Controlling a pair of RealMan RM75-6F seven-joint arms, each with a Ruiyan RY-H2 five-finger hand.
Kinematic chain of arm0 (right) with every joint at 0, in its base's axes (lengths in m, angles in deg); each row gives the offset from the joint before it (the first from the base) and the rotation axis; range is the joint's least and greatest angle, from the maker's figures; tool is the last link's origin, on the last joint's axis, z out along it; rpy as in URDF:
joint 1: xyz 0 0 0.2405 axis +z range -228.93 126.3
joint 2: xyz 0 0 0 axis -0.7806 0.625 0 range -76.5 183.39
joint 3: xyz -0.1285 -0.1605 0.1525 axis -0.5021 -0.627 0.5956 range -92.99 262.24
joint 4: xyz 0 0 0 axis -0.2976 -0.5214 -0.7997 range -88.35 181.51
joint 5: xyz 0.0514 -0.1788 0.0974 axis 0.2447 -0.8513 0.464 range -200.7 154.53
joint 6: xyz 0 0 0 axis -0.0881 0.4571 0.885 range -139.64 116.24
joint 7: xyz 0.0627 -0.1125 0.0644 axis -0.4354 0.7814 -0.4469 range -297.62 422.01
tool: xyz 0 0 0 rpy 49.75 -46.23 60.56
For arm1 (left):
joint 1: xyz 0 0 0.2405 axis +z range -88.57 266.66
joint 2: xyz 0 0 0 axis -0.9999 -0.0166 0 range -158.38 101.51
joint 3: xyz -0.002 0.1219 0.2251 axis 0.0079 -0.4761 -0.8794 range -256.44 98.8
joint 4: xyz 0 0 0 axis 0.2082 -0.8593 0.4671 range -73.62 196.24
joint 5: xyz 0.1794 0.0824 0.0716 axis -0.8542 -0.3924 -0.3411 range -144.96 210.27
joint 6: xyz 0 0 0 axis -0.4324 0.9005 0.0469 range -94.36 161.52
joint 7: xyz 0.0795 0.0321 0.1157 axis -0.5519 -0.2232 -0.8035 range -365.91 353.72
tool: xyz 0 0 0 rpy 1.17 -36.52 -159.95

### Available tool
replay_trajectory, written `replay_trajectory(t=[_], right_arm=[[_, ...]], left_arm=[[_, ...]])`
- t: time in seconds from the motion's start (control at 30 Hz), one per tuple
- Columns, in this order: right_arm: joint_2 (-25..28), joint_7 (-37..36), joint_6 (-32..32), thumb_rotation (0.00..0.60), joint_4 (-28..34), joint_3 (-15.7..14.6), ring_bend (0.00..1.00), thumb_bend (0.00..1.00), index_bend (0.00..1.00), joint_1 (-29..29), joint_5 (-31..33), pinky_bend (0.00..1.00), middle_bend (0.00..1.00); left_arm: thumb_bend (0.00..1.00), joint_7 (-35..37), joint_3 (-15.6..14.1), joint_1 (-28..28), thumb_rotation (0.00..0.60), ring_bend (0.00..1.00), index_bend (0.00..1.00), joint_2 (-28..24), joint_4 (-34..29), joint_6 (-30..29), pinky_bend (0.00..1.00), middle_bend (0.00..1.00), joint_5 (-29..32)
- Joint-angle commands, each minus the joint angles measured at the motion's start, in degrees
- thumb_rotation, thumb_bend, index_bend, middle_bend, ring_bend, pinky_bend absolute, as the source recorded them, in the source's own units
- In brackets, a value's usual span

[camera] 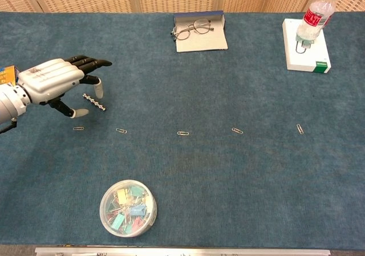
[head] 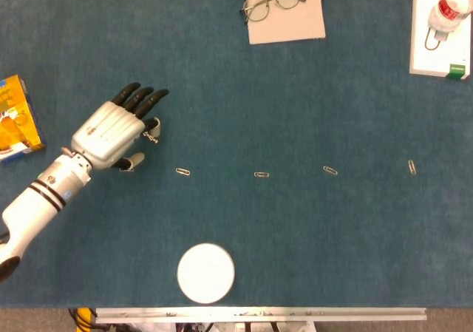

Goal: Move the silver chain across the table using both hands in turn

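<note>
The silver chain (camera: 94,102) lies flat on the blue table, at the left. In the head view only its right end (head: 151,137) peeks out from under my left hand (head: 116,129). The left hand (camera: 57,80) hovers over the chain with its dark fingers spread, holding nothing. In the chest view the thumb tip hangs just in front of the chain's left end. My right hand shows in neither view.
A row of paper clips (head: 261,174) runs across the table's middle. A round tub of binder clips (camera: 128,207) stands near the front. Glasses on a case (head: 275,1) lie at the back, a bottle on a white box (head: 442,23) at the back right, an orange box (head: 15,117) at the far left.
</note>
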Motion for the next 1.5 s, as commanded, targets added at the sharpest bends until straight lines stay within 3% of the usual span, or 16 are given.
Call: replay_trajectory(t=[0.03,0.87,1.5], right_arm=[[-0.34,0.06,-0.61,0.6,-0.5,0.17,0.12,0.34,0.3,0.43,0.36,0.32,0.2],[-3.59,-1.29,-5.13,0.6,-5.62,1.09,0.12,0.34,0.3,3.22,2.94,0.32,0.2],[-3.98,-2.46,-5.22,0.6,-6.72,0.74,0.12,0.34,0.3,2.95,3.06,0.32,0.2]], left_arm=[[0.26,0.87,-0.22,-1.21,0.6,0.0,0.42,0.72,1.26,0.49,0.0,0.0,-0.61],[0.26,1.61,-1.58,-7.57,0.6,0.0,0.43,5.48,11.27,8.48,0.0,0.0,1.71],[0.26,-2.08,-2.16,-8.45,0.6,0.0,0.46,6.85,12.38,11.08,0.0,0.0,4.92]])
